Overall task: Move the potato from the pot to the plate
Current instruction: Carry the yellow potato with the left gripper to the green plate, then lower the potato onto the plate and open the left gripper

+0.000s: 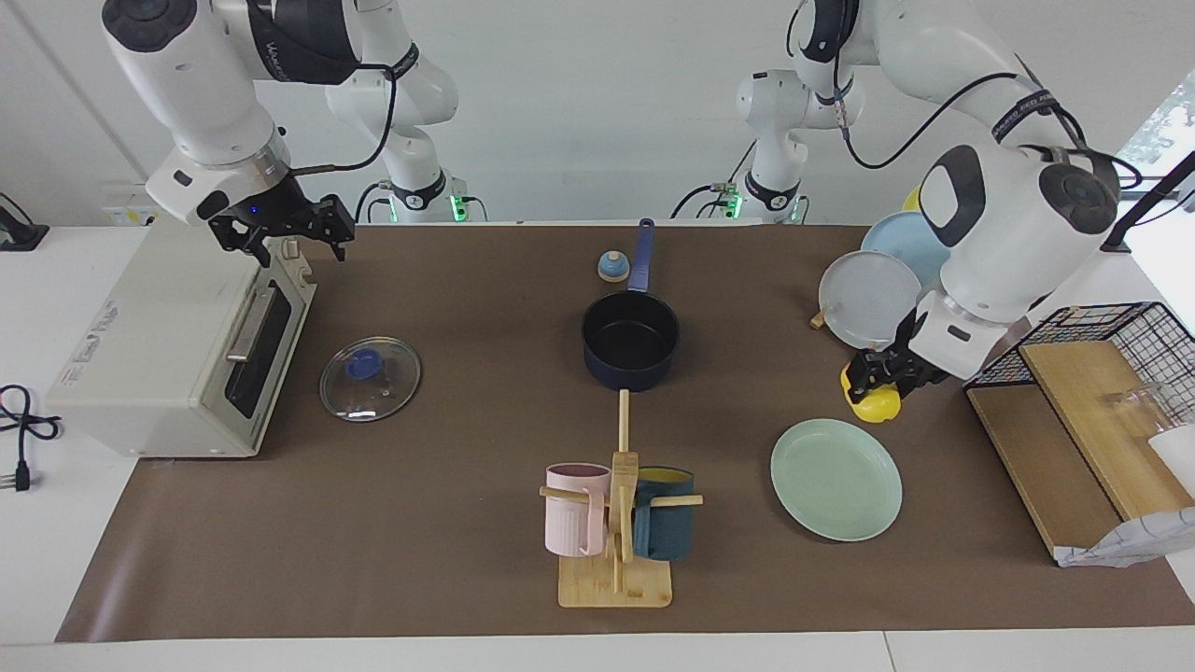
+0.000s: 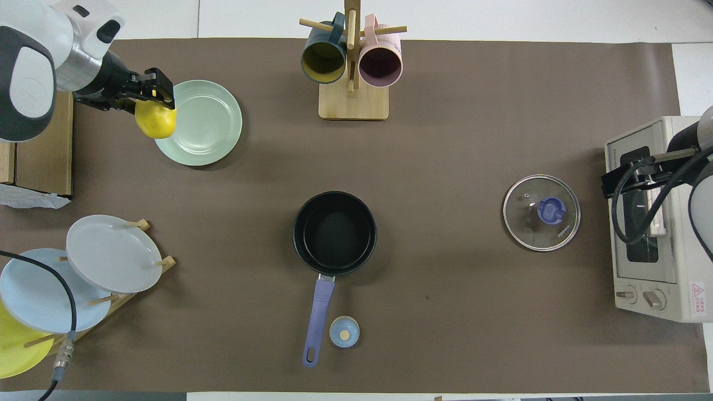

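My left gripper is shut on the yellow potato and holds it in the air. It hangs over the mat at the rim of the mint-green plate, toward the left arm's end. In the overhead view the potato in my left gripper overlaps the plate's rim. The navy pot stands empty mid-table with its blue handle toward the robots; it also shows in the overhead view. My right gripper waits open over the toaster oven, also seen in the overhead view.
A glass lid lies beside the toaster oven. A mug tree with a pink and a teal mug stands farther from the robots than the pot. A plate rack, a wire basket and a small blue knob are around.
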You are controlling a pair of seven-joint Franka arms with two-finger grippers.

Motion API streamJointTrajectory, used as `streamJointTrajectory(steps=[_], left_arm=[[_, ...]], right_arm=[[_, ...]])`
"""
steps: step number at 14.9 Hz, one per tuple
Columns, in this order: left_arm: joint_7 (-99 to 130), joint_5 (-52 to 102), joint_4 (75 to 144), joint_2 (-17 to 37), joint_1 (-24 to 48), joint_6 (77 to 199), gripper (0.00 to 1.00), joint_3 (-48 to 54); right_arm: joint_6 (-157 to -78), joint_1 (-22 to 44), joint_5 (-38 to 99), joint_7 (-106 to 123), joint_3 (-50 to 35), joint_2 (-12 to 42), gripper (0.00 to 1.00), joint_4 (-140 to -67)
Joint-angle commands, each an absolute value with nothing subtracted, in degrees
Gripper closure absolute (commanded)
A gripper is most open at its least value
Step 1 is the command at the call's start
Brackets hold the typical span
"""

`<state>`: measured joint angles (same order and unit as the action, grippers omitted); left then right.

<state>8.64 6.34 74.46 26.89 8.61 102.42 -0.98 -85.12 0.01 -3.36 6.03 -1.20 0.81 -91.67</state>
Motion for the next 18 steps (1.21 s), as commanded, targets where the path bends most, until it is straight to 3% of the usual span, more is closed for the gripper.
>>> streamJointTrajectory(steps=[1, 6, 12, 13, 14, 16, 18], left_arm=[[7.9, 6.6, 72.3, 34.4, 8.8, 107.3, 1.00, -0.6], [5.3, 4.2, 84.4, 33.9, 9.2, 117.4, 1.00, -0.7], [2.9, 4.1, 86.4, 33.0, 9.1, 117.9, 0.99, -0.7], [2.5, 4.1, 86.4, 33.0, 9.3, 117.9, 0.09, -0.8], [2.5, 4.0, 86.0, 33.0, 9.5, 117.6, 0.00, -0.9], [2.5, 4.1, 84.7, 31.7, 9.6, 116.3, 0.00, -1.0], [2.5, 4.4, 84.2, 26.9, 8.9, 113.1, 0.00, -1.0]], right_arm=[[-86.3, -1.4, -3.1, 5.6, -1.9, -0.2, 0.00, -93.2], [-86.3, -2.1, -3.1, 5.6, -2.5, -0.1, 0.00, -93.2], [-86.4, -1.8, -2.7, 5.6, -2.3, -0.1, 0.00, -93.2], [-86.4, -1.8, -2.7, 5.5, -2.3, -0.1, 0.00, -93.1], [-86.4, -1.7, -2.7, 5.5, -2.3, -0.1, 0.00, -93.0], [-86.0, -1.8, -2.7, 5.5, -2.3, -0.1, 0.00, -92.9], [-86.0, -1.8, -2.7, 5.6, -2.3, -0.1, 0.00, -92.8]])
